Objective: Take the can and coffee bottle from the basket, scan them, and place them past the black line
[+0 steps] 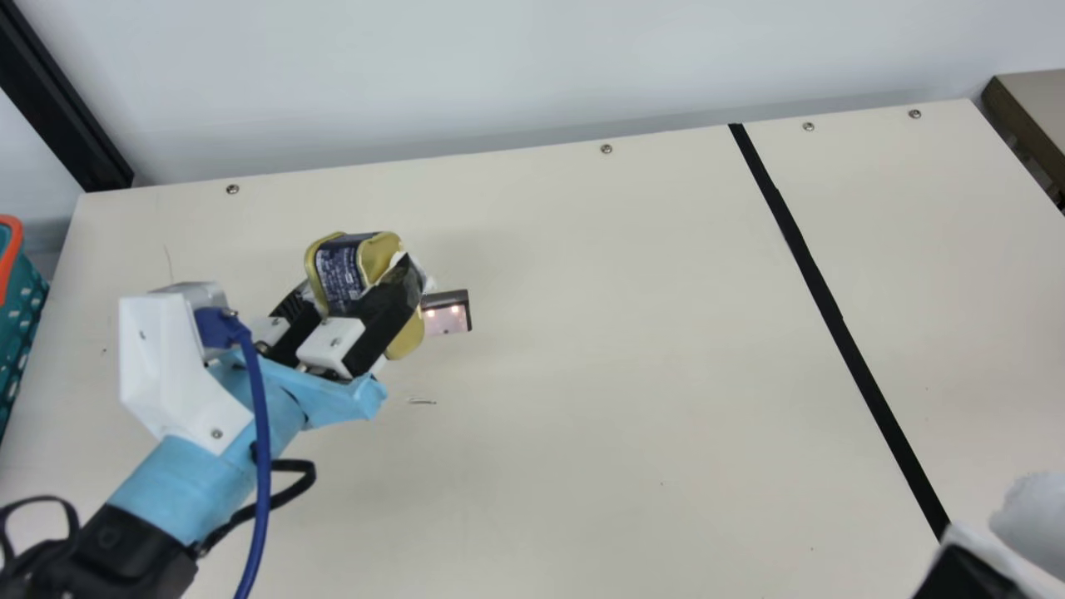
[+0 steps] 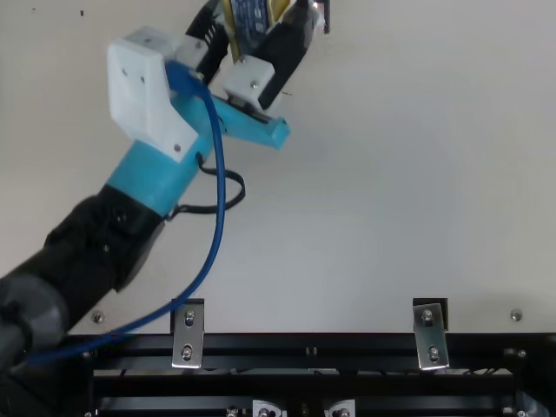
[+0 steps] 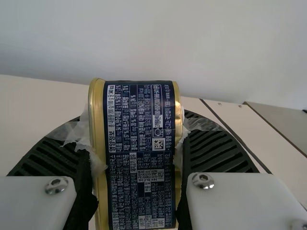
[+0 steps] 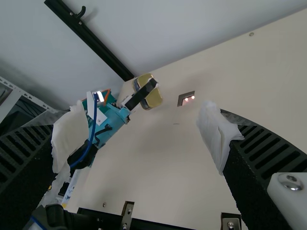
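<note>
My left gripper (image 1: 345, 312) is shut on the can (image 1: 339, 270), a gold-rimmed tin with a dark blue label, held off to the left of the lit scanner window (image 1: 446, 319). In the left wrist view the can (image 3: 139, 153) is squeezed between both ribbed pads of the left gripper (image 3: 135, 158), its printed side facing the camera. At the main view's lower right corner, part of my right gripper (image 1: 969, 572) shows by the black line (image 1: 819, 287). From the right wrist view, the right gripper (image 4: 144, 143) stands open, nothing between its taped fingers.
The teal basket (image 1: 23, 312) with an orange rim stands at the main view's left edge. A pale wall (image 1: 499, 75) rises behind the table (image 1: 624, 374). Metal brackets (image 2: 432, 334) sit along the table's near edge in the top view.
</note>
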Motion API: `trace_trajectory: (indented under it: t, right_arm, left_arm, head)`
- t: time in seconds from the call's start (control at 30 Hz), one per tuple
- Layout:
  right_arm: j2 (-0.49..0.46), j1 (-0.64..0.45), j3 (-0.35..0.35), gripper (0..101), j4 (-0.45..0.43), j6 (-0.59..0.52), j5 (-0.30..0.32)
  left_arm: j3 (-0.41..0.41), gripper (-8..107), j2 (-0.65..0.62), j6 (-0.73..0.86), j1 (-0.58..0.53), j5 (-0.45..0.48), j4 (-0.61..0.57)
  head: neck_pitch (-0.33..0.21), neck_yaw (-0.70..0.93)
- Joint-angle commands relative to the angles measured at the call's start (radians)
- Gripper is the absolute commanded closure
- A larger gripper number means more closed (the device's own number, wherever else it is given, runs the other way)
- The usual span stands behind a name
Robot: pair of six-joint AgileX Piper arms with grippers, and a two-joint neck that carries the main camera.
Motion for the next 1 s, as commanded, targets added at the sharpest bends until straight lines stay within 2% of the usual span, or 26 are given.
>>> trace_trajectory:
  t: [0.0,0.33,0.67,0.97]
  right_arm:
    - [0.0,0.0,0.0,0,0.0,0.0,0.0]
    - [0.0,0.0,0.0,0,0.0,0.0,0.0]
    - [0.0,0.0,0.0,0,0.0,0.0,0.0]
    - [0.0,0.0,0.0,0,0.0,0.0,0.0]
  left_arm:
    - [-0.01,89,0.025,-0.032,0.034,-0.013,0.078]
    - [-0.075,89,0.135,-0.081,0.126,-0.084,0.205]
    - [-0.158,89,0.234,-0.026,0.116,-0.143,0.179]
    - [-0.262,89,0.316,0.022,0.081,-0.143,0.132]
  head:
    - [-0.013,-0.006]
    - [-0.013,-0.006]
    - [-0.013,-0.006]
    - [-0.013,-0.006]
